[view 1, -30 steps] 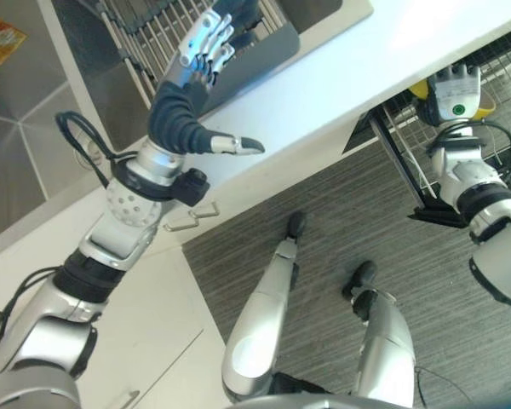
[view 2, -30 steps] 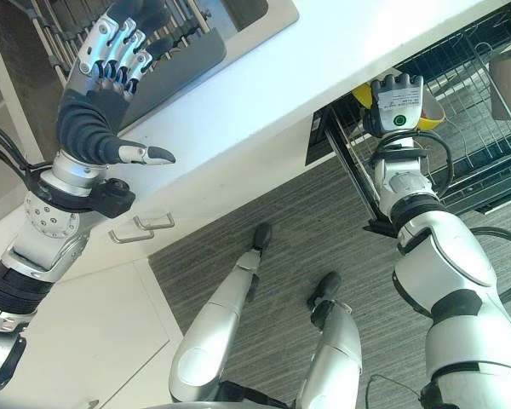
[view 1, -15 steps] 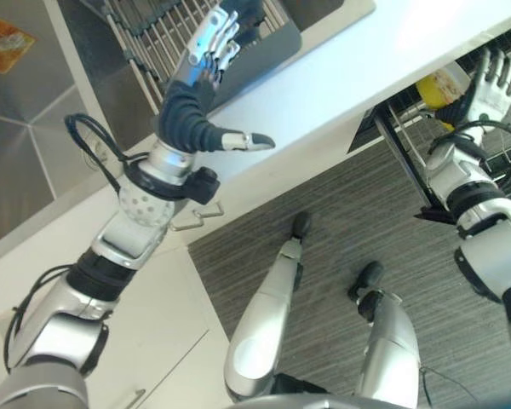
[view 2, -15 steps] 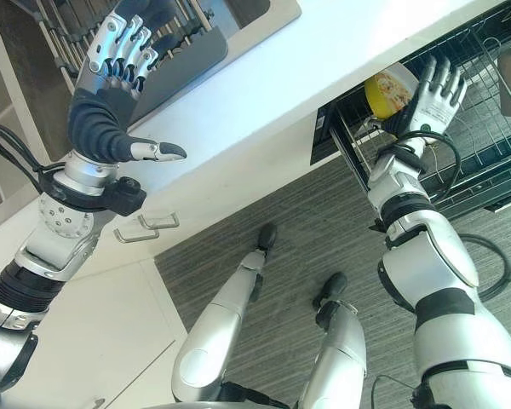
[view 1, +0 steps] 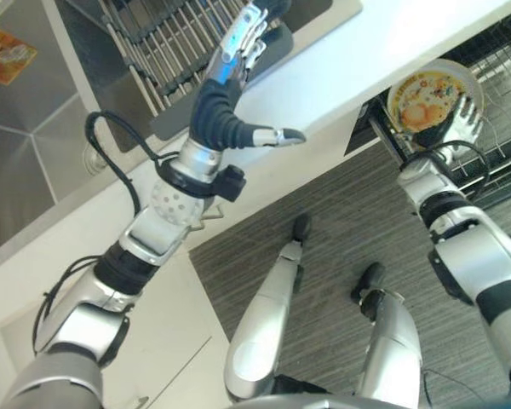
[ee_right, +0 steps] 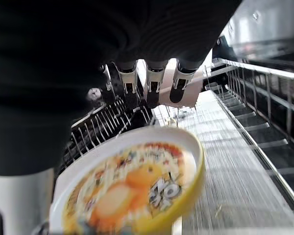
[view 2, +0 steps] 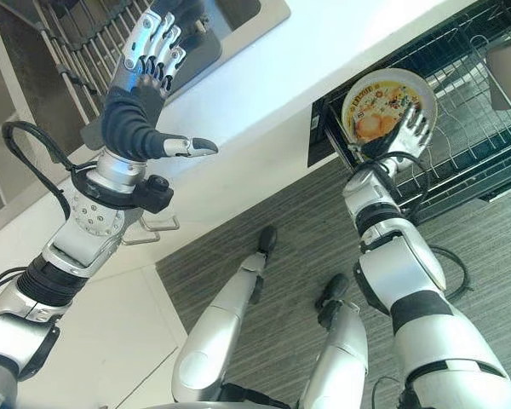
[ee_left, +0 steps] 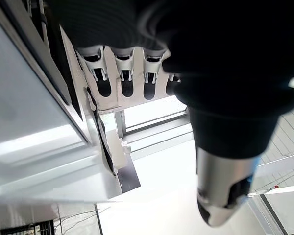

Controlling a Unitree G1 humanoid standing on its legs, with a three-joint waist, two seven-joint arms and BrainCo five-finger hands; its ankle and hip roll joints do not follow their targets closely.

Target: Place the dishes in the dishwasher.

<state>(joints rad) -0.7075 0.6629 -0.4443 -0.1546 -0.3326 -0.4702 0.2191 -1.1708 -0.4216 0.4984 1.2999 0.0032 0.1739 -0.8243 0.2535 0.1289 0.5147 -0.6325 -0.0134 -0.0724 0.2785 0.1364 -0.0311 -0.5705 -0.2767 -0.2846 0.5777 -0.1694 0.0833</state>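
The right robot hand [view 2: 402, 129] has let go of the yellow-rimmed printed plate [view 2: 383, 102] in the dishwasher rack [view 2: 477, 128], fingers spread beside it. It looks stiff, light and slippery, best gripped at the rim. The left robot hand [view 2: 151, 53] hangs open above the surface [view 2: 324, 43].

Probably a kitchen: white counter [view 1: 341, 60], sink [view 2: 238, 17], open dishwasher rack [view 2: 494, 128].

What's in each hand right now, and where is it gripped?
Right hand has let go of the yellow-rimmed plate, fingers spread beside it. Left hand holds nothing.
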